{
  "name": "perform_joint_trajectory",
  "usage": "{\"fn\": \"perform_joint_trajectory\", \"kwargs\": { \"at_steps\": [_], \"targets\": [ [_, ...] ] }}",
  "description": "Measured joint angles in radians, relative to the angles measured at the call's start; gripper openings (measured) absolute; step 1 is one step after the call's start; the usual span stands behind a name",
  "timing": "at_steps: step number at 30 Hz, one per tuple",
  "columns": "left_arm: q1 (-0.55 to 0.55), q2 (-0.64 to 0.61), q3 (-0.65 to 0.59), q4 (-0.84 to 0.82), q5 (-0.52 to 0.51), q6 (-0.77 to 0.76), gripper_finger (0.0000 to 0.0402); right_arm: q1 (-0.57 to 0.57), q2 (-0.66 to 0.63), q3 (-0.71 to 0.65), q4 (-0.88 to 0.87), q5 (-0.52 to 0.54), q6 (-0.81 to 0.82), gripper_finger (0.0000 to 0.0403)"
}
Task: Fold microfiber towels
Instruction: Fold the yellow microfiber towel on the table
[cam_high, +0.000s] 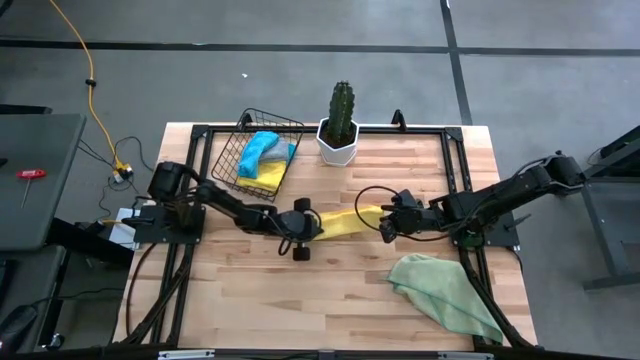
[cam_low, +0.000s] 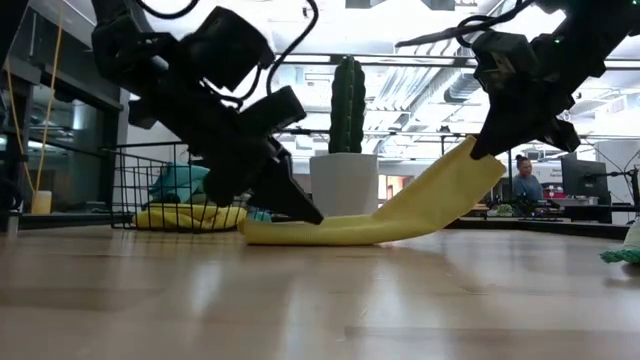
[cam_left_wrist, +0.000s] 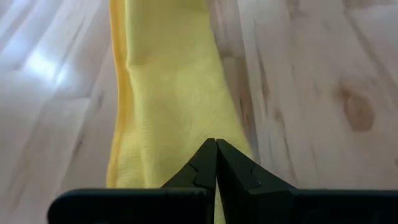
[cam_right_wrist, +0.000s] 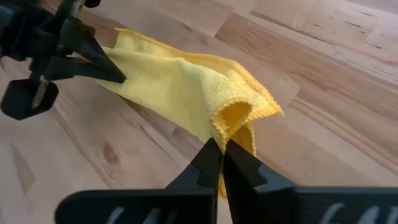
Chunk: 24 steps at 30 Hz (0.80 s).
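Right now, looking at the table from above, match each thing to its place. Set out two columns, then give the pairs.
Things:
1. yellow towel
2. pale green towel
3. turquoise towel
4. cactus

Places:
A. in the wire basket
B. in a white pot
C. stretched between the table and right gripper
D. loose by the right arm

Pairs: 1-C, 2-D, 3-A, 4-B

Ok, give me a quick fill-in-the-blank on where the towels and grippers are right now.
1. The right gripper is shut on the ____ towel.
2. The right gripper holds its end ____ than the other end lies.
3. The pale green towel lies nearest the ____ arm.
4. The wire basket holds a blue towel and a ____ one.

Missing: yellow; higher; right; yellow
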Motion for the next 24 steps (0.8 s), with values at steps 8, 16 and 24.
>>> {"fn": "perform_joint_trajectory", "kwargs": {
  "at_steps": [8,16,24],
  "targets": [
    [-0.006,-0.098,0.001,-0.248,-0.044,0.009,0.0,0.0,0.0,0.0,-0.025,0.0,0.001,0.0],
    [-0.007,-0.09,0.002,-0.336,-0.067,-0.01,0.0,0.0,0.0,0.0,-0.031,0.004,0.0,0.0],
    [0.008,-0.002,0.004,-0.15,-0.077,-0.019,0.0,0.001,0.004,0.0,0.093,0.005,0.005,0.0]
  ]
}}
